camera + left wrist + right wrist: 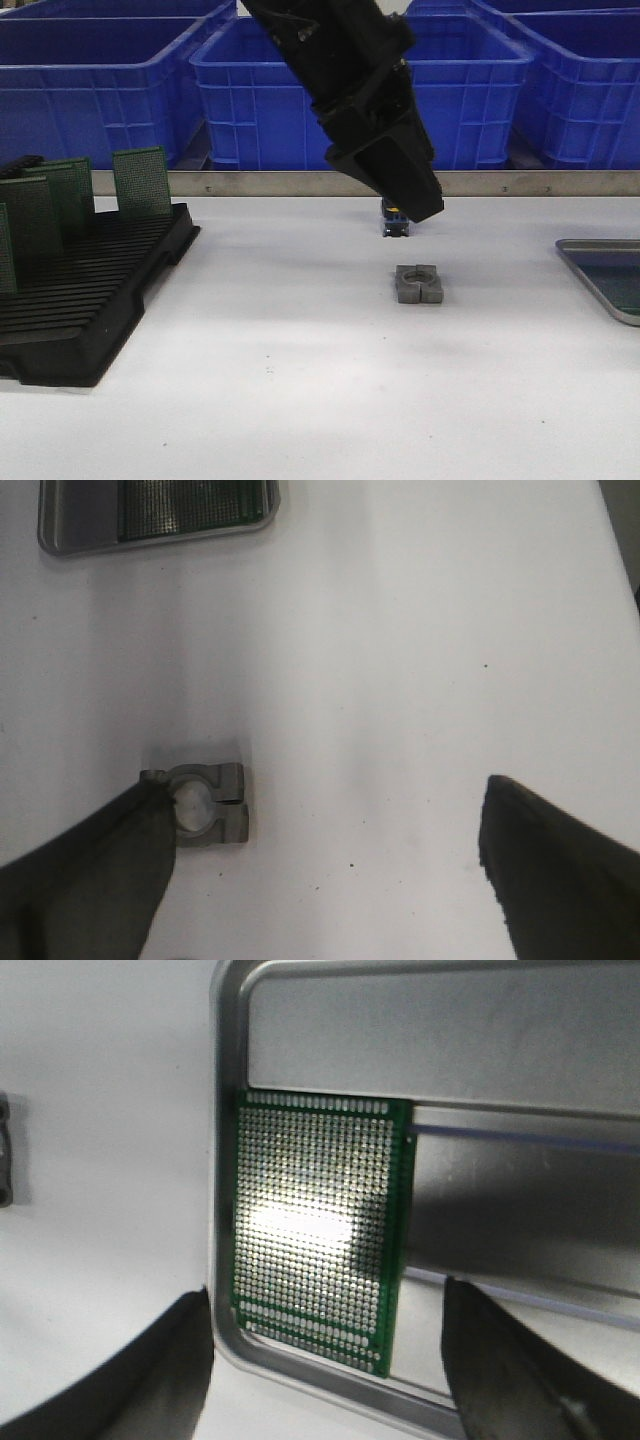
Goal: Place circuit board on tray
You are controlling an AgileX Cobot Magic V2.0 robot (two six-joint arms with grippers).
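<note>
The green perforated circuit board [318, 1228] lies flat in the shallow silver-grey metal tray [228, 1120], tucked into a corner against the rim at the white tabletop's [300, 380] right edge, so placement looks done. The black slotted plastic rack [85, 305] at the left edge keeps the remaining boards upright. The left tool [320, 865] hangs wide open and empty over the mid-tabletop small grey metal clamp block [208, 805]. The right tool [325, 1375] is spread wide above the board, gripping nothing.

Tray [330, 1050]: brushed silver-grey metal, dull sheen. Board [320, 1270]: green, glossy, dotted with shiny metal pads. Clamp block [418, 284]: rough matt grey metal. Rack [90, 300]: black matt plastic. Crates [470, 90]: blue semi-gloss plastic. Table [300, 400]: smooth matt white.
</note>
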